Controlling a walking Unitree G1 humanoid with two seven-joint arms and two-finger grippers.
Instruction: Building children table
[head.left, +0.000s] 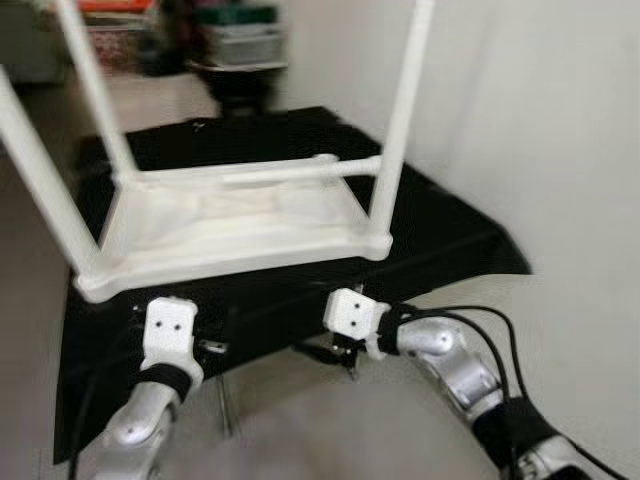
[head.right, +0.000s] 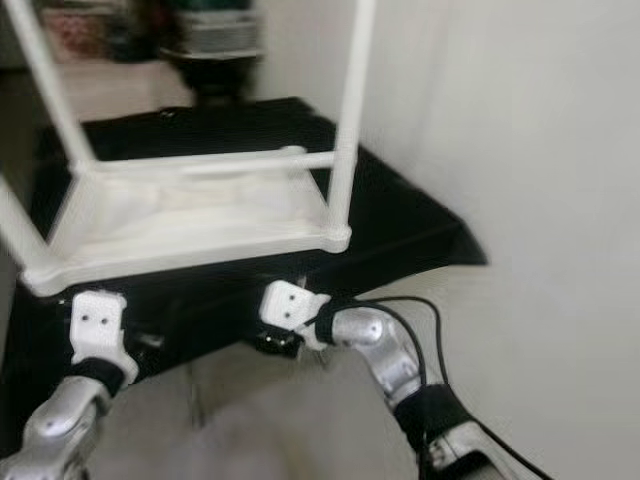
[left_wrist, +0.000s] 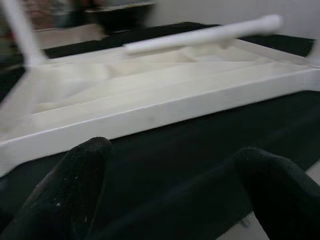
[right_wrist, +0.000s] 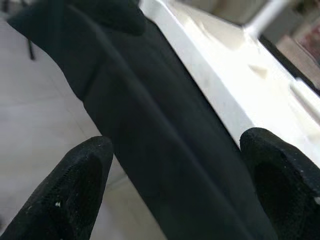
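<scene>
Overturned white table on black cloth, both grippers spread, no legible writing.

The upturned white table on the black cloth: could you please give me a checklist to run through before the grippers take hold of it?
1. White table lies top-down on the black cloth: ok.
2. Legs standing upright: three ok; the fourth not ok, a loose white rod lies across the frame.
3. Left gripper fingers apart, facing the near edge: ok.
4. Right gripper fingers apart, near the corner: ok.
5. Either gripper touching the table: not ok, both short of it.
</scene>
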